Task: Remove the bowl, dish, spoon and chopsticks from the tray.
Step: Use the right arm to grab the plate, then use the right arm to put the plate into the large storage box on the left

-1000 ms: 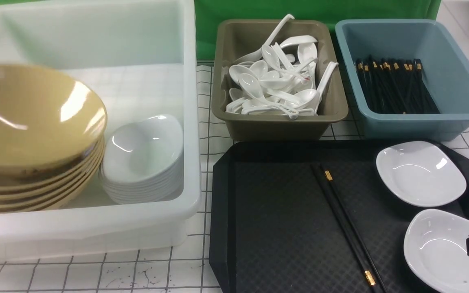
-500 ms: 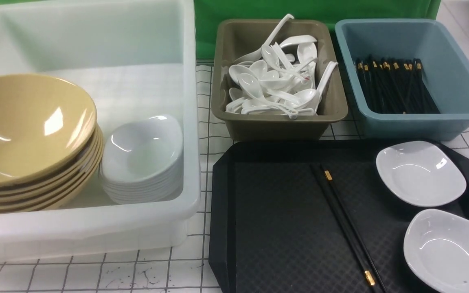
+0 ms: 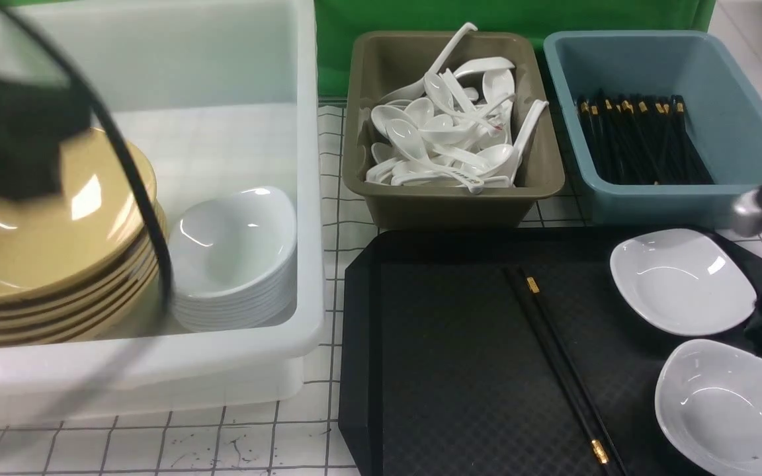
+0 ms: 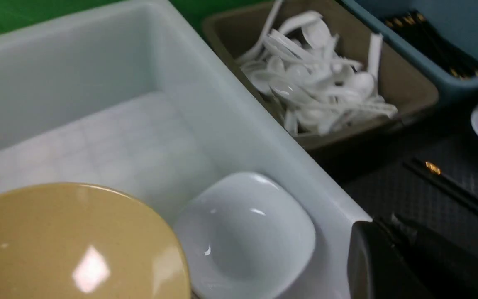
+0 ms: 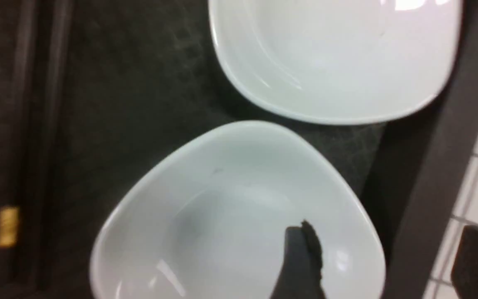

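The bowl [image 3: 43, 258] tops a stack of yellow bowls in the white tub [image 3: 222, 370], beside a stack of white dishes [image 3: 232, 258]. In the front view a blurred dark arm and its cable cross the stack and hide part of it. The left gripper [image 4: 378, 224] shows only at the corner of its wrist view, above the tub's rim, fingers pressed together with nothing between them.

On the tray [image 3: 447, 370] lie the chopsticks [image 3: 556, 357], side by side, their near ends cut off by the frame. To their right sit the far dish [image 3: 682, 281] and the near dish [image 3: 725, 410], which is partly out of frame. The right gripper [image 5: 384, 227] stands spread: one finger over the near dish's hollow, the other beyond the tray's rim.

The spoon [image 3: 465, 176] may be the one with a marked handle at the front of the pile in the olive tub [image 3: 447, 205], though the marks are too small to read.
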Available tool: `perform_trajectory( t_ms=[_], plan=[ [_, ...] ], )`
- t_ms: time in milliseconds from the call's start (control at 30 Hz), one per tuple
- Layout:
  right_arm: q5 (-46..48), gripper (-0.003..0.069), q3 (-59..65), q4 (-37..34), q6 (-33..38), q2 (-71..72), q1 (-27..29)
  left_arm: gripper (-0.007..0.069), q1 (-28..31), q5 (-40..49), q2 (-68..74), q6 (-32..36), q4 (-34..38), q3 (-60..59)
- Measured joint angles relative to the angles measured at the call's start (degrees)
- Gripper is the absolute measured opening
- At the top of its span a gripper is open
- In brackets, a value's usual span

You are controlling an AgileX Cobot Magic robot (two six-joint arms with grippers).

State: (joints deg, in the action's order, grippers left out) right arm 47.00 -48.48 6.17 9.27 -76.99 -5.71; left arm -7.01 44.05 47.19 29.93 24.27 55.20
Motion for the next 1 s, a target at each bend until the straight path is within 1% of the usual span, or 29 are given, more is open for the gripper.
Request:
perform_trajectory(
  t_ms=[133,167,233,300,400,467,533,567,600,633,733,767,800,867,900,933,1000],
  plan=[
    [-0.20,0.0501,-2.30,0.30,2.26,-9.76,0.00,-0.0008,-3.67,-1.07,-8.91,1.43,-7.71,-7.06],
    [-0.22,0.0501,-2.30,0.32,2.39,-10.41,0.00,-0.0008,-3.74,-1.23,-9.34,1.43,-8.07,-7.52],
    [-0.46,0.0501,-2.36,0.51,3.26,-13.03,0.00,-0.0008,-4.06,-2.23,-13.41,1.30,-11.39,-9.37],
    [-0.73,0.0498,-2.55,0.73,4.19,-15.73,0.00,-0.0008,-4.23,-3.81,-18.85,-0.15,-15.62,-11.58],
    [-0.83,0.0482,-2.76,0.54,4.49,-17.38,0.00,-0.0008,-4.23,-4.84,-22.40,-1.96,-20.08,-13.02],
    [0.41,0.0410,-2.82,-1.86,5.28,-17.96,0.00,-0.0008,-4.23,-6.37,-26.06,-7.40,-27.55,-15.61],
    [2.77,0.0311,-3.36,-5.72,7.82,-17.96,0.00,-0.0008,-4.23,-8.47,-28.22,-15.13,-35.46,-18.22],
    [3.06,0.0311,-3.44,-6.17,8.11,-17.96,0.00,-0.0008,-4.23,-8.65,-28.35,-15.87,-36.15,-18.46],
    [5.01,0.0230,-4.04,-8.14,9.91,-17.67,0.00,-0.0008,-4.23,-9.72,-28.92,-19.78,-40.19,-19.66],
    [6.30,0.0176,-4.86,-10.24,10.70,-17.15,0.00,-0.0008,-4.23,-10.54,-29.05,-22.97,-42.90,-20.61],
    [9.27,0.0126,-7.08,-13.80,12.22,-14.92,0.00,-0.0008,-4.28,-13.40,-29.16,-34.47,-52.51,-23.88],
    [9.99,0.0107,-8.03,-14.99,12.82,-13.99,0.00,-0.0008,-4.34,-14.27,-29.16,-40.00,-56.72,-25.48],
    [10.43,0.0096,-8.92,-16.09,13.37,-13.17,0.00,-0.0008,-4.34,-14.61,-29.16,-42.29,-59.59,-26.10],
    [12.32,0.0078,-11.70,-19.65,15.28,-10.99,0.00,-0.0008,-4.34,-15.32,-29.16,-49.49,-66.43,-27.97],
    [12.97,0.0078,-13.09,-21.84,16.46,-10.11,0.00,-0.0008,-4.34,-15.61,-29.16,-52.99,-69.51,-28.81],
    [14.66,0.0078,-16.20,-27.74,18.67,-8.29,-0.13,-0.0008,-4.34,-15.89,-29.16,-57.76,-72.88,-29.86],
    [14.85,0.0078,-19.58,-33.50,20.48,-6.72,-1.10,-0.0008,-4.34,-16.40,-29.16,-63.73,-77.53,-30.91]
  ],
)
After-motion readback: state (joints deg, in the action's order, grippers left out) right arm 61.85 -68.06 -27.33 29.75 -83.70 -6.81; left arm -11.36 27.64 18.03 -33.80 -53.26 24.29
